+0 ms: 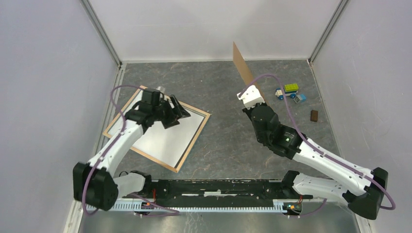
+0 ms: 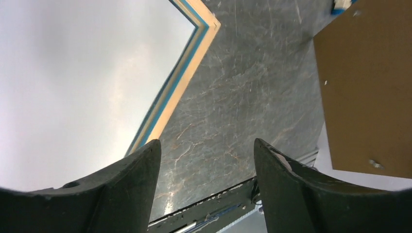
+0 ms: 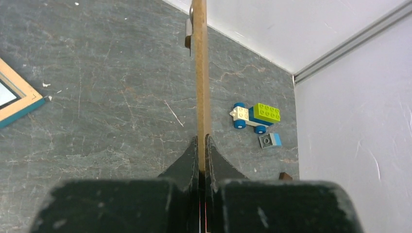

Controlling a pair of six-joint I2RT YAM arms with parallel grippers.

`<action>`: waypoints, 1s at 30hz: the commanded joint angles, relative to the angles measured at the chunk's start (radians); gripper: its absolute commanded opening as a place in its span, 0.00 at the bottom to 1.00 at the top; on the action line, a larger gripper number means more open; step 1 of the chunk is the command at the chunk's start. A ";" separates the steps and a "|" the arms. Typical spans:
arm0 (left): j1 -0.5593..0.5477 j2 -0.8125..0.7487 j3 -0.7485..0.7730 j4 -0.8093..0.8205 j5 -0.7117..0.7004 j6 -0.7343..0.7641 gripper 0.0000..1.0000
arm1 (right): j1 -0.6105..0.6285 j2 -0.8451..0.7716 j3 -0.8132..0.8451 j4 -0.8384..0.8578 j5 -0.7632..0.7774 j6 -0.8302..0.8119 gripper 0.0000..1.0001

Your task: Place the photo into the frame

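Note:
The frame (image 1: 193, 142) lies flat at the table's left, light wood rim up, with a blue edge showing in the left wrist view (image 2: 187, 73). A plain white sheet (image 1: 165, 138) fills its opening and looks like the photo's white back; no balloon print shows. My left gripper (image 1: 177, 116) hovers open and empty over the frame's far part; its jaws stand wide apart in the left wrist view (image 2: 206, 143). My right gripper (image 1: 245, 92) is shut on the brown hardboard backing sheet (image 1: 241, 63) and holds it upright, edge-on in the right wrist view (image 3: 200, 73).
A toy brick car (image 1: 287, 91) stands at the far right, with a small grey-blue brick (image 1: 301, 97) and a brown block (image 1: 314, 115) beside it. White walls enclose the table on three sides. The frame's corner (image 3: 19, 104) shows left of the board.

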 commanded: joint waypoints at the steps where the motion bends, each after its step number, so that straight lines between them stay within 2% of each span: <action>1: -0.139 0.160 0.046 0.151 -0.081 -0.173 0.75 | -0.020 -0.072 0.029 0.018 0.005 0.089 0.00; 4: -0.256 0.291 0.126 0.138 -0.240 -0.212 0.74 | -0.030 -0.100 0.013 0.020 0.008 0.086 0.00; 6: -0.294 0.372 0.180 0.139 -0.299 -0.209 0.73 | -0.032 -0.112 0.009 0.014 0.010 0.087 0.00; 8: -0.321 0.450 0.235 0.115 -0.360 -0.188 0.83 | -0.034 -0.125 0.007 0.006 0.013 0.087 0.00; 13: -0.364 0.610 0.351 0.099 -0.447 -0.101 0.88 | -0.038 -0.165 -0.004 0.004 0.021 0.067 0.00; 19: -0.374 0.730 0.421 0.095 -0.486 -0.022 1.00 | -0.043 -0.205 -0.025 -0.004 0.023 0.062 0.00; 30: -0.431 0.831 0.456 0.195 -0.360 -0.021 0.95 | -0.047 -0.202 -0.028 -0.016 0.015 0.063 0.00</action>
